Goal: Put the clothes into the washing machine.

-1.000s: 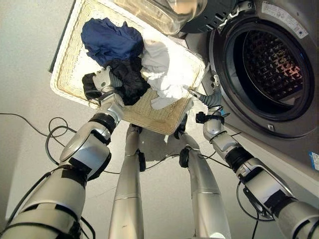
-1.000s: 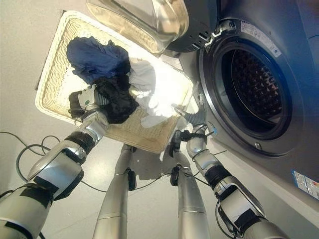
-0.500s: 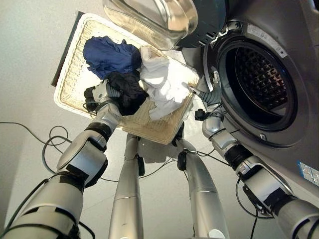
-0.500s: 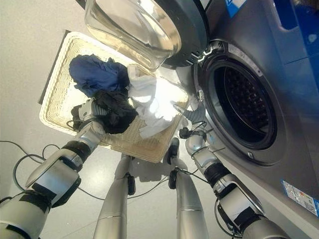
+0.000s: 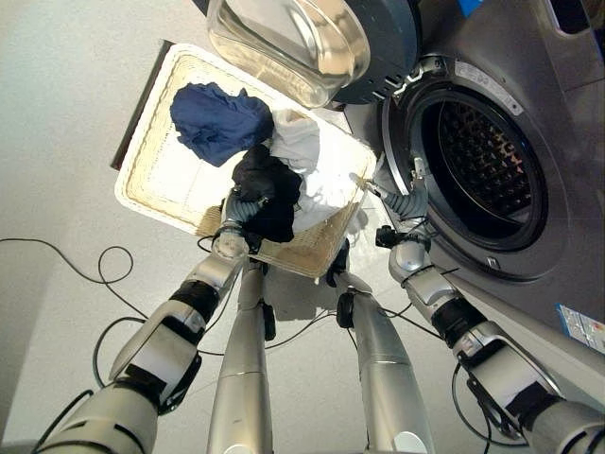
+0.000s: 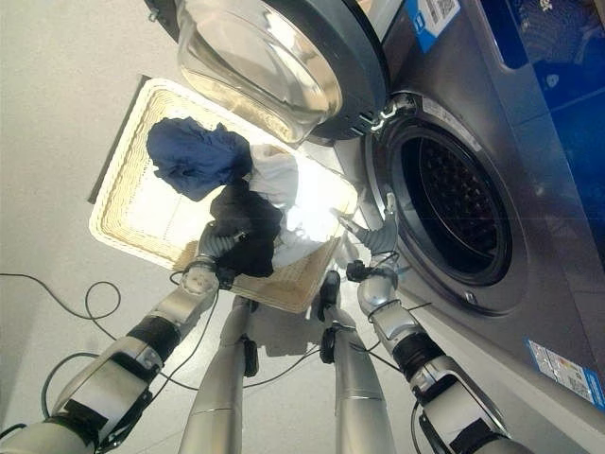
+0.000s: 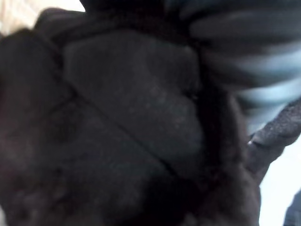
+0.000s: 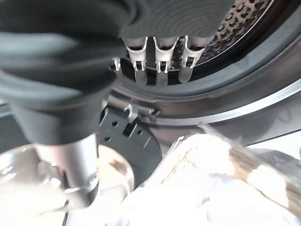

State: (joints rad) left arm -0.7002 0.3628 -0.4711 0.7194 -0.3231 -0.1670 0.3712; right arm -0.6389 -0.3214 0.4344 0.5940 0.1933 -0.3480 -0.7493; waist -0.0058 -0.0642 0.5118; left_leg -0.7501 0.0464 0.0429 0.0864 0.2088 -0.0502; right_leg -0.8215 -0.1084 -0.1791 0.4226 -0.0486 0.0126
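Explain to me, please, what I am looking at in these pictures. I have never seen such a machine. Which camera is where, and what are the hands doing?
This is a humanoid robot doing laundry. The two wide pictures come from a stereo camera on its head, looking down. The two close ones come from cameras on its wrists.

On the floor lies a flat wicker basket with three pieces of clothing: a blue garment, a black garment and a white garment. Beside it stands a washing machine with its round glass door swung open, so the metal drum shows.

The left hand grips and lifts the black garment; dark cloth covers its wrist view, so its fingers are hidden. The right hand hovers by the machine's opening with straight fingers, holding nothing.
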